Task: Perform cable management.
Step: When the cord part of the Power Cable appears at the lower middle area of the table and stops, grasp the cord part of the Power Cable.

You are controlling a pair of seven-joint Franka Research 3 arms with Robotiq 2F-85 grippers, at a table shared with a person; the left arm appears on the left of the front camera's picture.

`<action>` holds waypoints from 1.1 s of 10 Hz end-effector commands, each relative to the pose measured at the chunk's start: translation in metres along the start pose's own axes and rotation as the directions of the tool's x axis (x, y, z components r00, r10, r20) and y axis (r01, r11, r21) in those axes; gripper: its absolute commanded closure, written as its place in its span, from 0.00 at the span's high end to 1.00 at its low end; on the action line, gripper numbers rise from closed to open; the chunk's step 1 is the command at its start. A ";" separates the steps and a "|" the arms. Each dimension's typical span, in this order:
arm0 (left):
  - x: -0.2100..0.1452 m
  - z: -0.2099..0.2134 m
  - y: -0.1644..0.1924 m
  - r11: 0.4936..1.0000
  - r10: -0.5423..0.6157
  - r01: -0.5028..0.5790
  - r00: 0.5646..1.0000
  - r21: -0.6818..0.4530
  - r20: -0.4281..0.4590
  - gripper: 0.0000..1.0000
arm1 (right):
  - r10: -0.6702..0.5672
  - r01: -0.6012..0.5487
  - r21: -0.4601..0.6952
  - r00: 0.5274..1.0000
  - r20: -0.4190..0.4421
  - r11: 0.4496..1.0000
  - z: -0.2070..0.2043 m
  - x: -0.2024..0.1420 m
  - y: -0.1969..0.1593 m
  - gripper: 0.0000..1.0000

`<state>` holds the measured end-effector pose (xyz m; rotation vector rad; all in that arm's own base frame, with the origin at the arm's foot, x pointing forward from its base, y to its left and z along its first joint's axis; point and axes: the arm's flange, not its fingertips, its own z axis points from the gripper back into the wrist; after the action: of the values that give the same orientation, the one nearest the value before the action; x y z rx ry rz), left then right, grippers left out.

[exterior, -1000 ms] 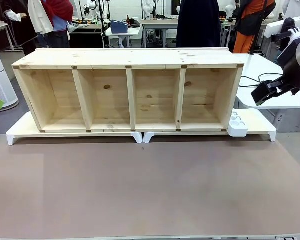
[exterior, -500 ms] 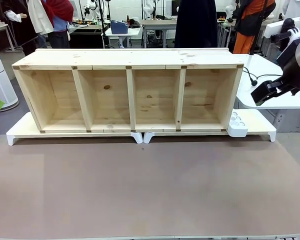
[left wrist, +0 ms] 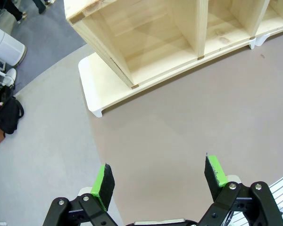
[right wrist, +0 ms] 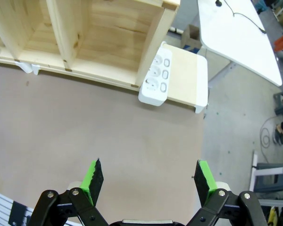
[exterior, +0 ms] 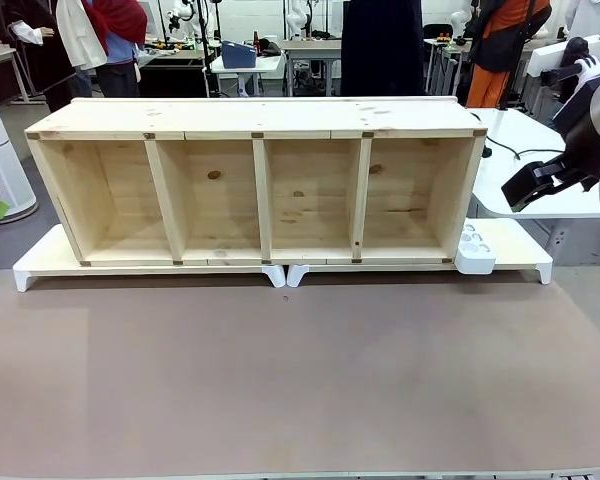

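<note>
Shelf — bare, matt wood

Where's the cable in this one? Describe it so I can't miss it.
Find the long wooden shelf with four open compartments; a white side table stands behind its right end. On that tabletop lies the cable, a thin black cord whose end lies near the shelf's corner, unlike the chunky white socket block at the shelf's right foot.

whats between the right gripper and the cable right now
Right wrist view: from the right gripper, bare brown tabletop, then the board end beside the white socket block, then a strip of floor before the side table bearing the cable.
</note>
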<state>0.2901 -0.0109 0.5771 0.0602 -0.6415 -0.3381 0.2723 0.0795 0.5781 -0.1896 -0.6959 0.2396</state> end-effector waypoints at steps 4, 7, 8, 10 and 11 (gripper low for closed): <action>0.000 0.000 0.000 1.000 0.017 -0.017 1.000 0.002 0.005 1.00 | 0.001 -0.001 -0.001 1.000 -0.001 1.000 0.000 0.000 0.000 1.00; 0.000 0.000 0.000 1.000 0.017 -0.017 1.000 0.002 0.005 1.00 | 0.001 -0.001 -0.001 1.000 -0.001 1.000 0.000 0.000 0.000 1.00; 0.000 0.000 0.000 1.000 0.017 -0.017 1.000 0.002 0.005 1.00 | 0.001 -0.001 -0.001 1.000 -0.001 1.000 0.000 0.000 0.000 1.00; 0.000 0.000 0.000 1.000 0.017 -0.017 1.000 0.002 0.005 1.00 | 0.001 -0.001 -0.001 1.000 -0.001 1.000 0.000 0.000 0.000 1.00; 0.000 0.000 0.000 1.000 0.017 -0.017 1.000 0.002 0.005 1.00 | 0.001 -0.001 -0.001 1.000 -0.001 1.000 0.000 0.000 0.000 1.00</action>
<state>0.2901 -0.0109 0.5771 0.0601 -0.6416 -0.3380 0.2723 0.0795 0.5781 -0.1896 -0.6959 0.2396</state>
